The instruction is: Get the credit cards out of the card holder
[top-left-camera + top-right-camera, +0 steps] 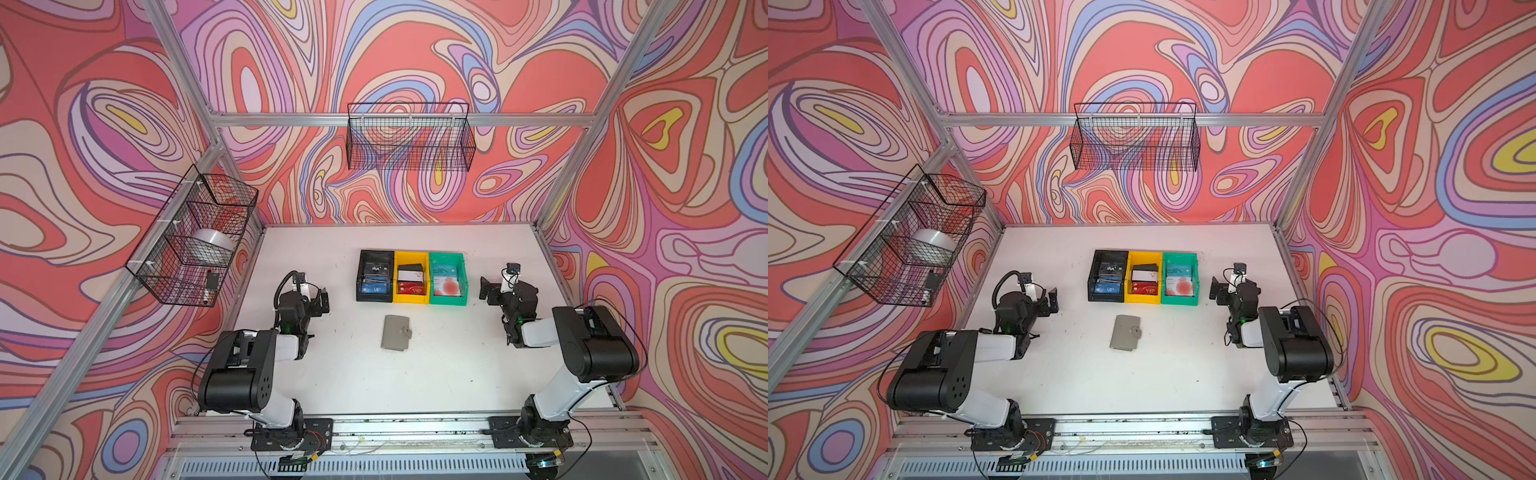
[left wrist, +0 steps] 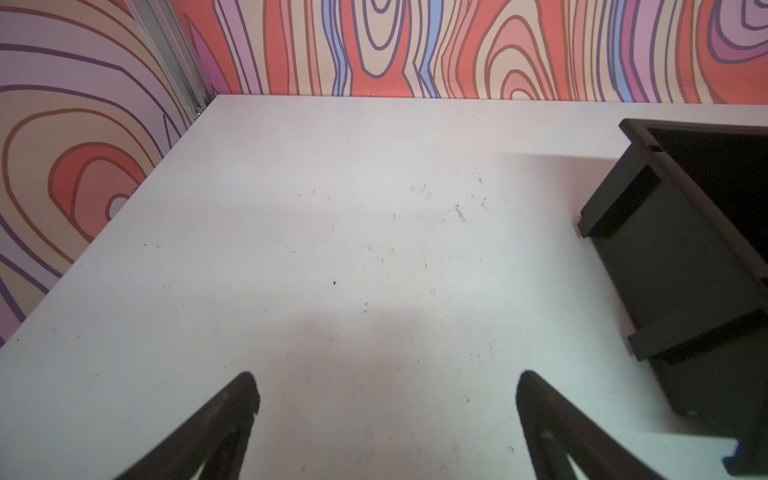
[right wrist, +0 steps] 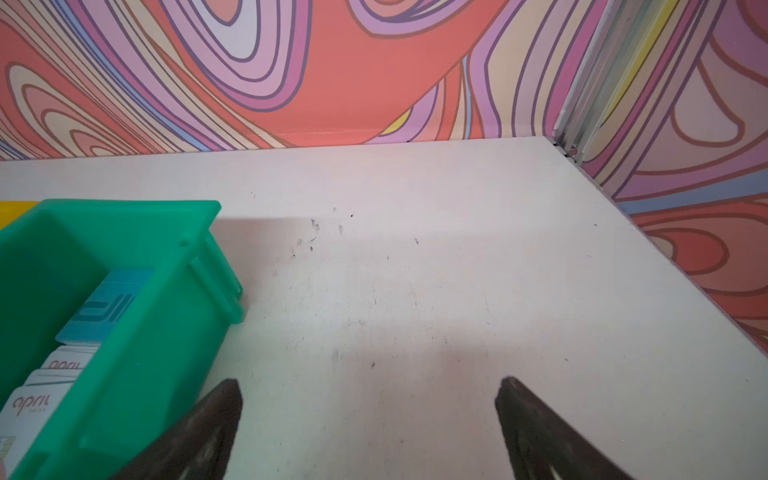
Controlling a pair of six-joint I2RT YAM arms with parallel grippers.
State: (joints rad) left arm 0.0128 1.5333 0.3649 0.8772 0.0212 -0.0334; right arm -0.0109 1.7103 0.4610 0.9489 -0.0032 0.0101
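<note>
Left claw: spread wide, empty, above bare table beside black bin.
Right claw: spread wide, empty, beside green bin.
Card holder: shut, flat on table between the two claws, near yellow bin, untouched.
Handling: probably light, soft, slides easily; pin the cover, lift snap tab first.
Cards: visible in the bins; likely thin, stiff, slick; pinch an exposed edge.

Bright even light, soft shadows, wide-angle edge distortion.
</note>
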